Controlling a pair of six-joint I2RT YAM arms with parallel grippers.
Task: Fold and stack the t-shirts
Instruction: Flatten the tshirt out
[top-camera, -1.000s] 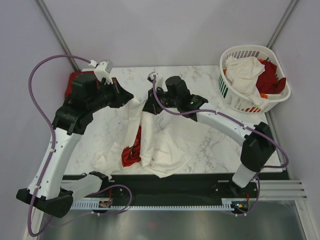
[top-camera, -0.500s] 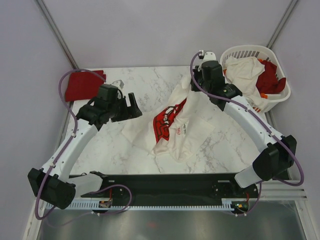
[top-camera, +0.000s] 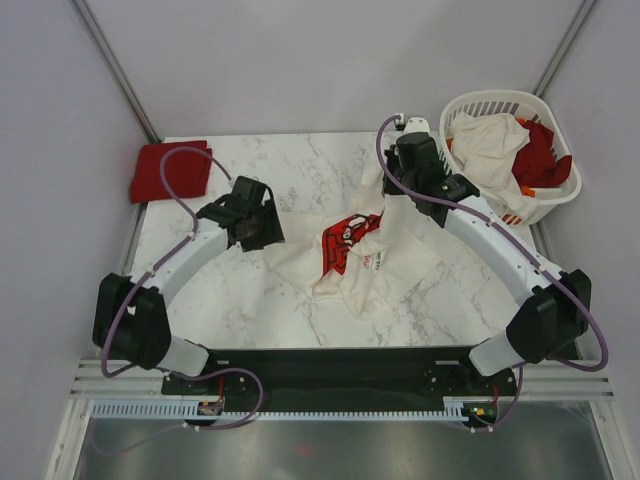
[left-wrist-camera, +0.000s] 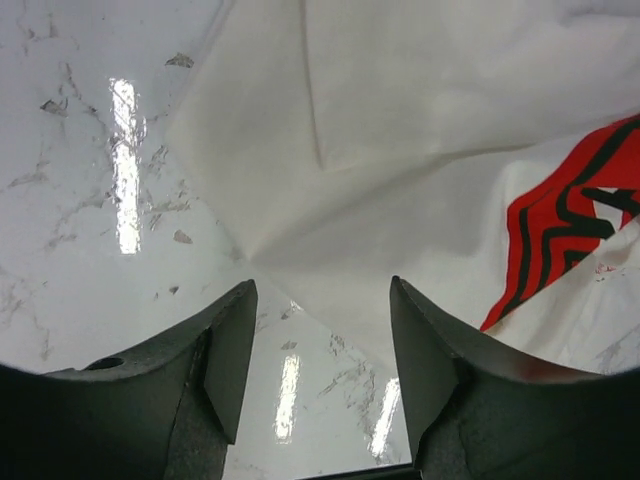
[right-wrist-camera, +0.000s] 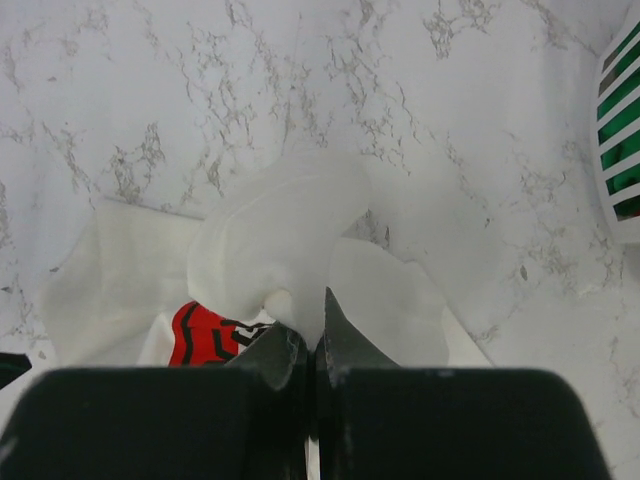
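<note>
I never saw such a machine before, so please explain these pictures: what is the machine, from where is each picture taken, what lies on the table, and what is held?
These are two robot arms bolted to the near edge of a marble table. The wide picture looks down from above; the other two come from a camera on each wrist. A cream t-shirt with a red graphic lies crumpled on the table, one part lifted by the right end effector, which is shut on it. The left end effector is open near the shirt's left edge, holding nothing. A red t-shirt lies at the far left corner; a white basket at the far right holds more shirts.
</note>
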